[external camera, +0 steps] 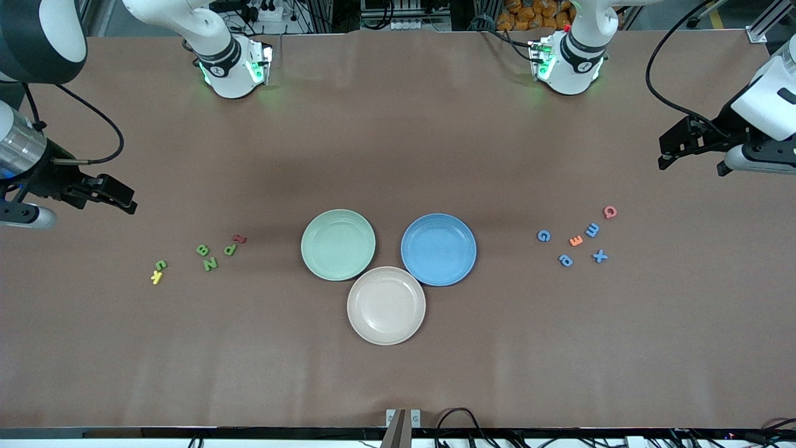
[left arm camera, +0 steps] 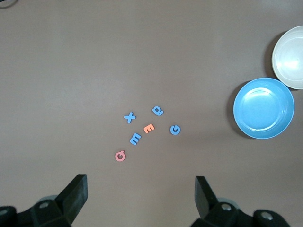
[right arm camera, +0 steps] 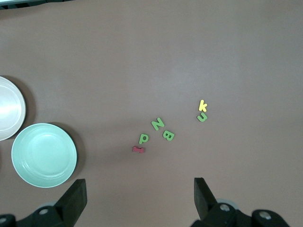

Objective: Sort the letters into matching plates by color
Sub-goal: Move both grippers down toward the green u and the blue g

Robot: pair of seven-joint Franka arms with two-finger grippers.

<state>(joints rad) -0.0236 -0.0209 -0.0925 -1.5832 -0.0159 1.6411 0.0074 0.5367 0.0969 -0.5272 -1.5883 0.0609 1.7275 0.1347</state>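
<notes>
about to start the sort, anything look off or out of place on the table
Nothing is spilled or damaged. The only misfits: a red letter lies among the green letters, a yellow letter touches one, and an orange letter and a pink one mix with the blue letters.

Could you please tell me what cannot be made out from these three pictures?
- Right wrist view: beige plate cut off by the picture's edge.
- Left wrist view: beige plate likewise cut by the edge.
- Front view: left tool and right tool dark and side-on; finger gap unreadable there.
- Front view: small green letter beside the yellow K too small to read.
</notes>
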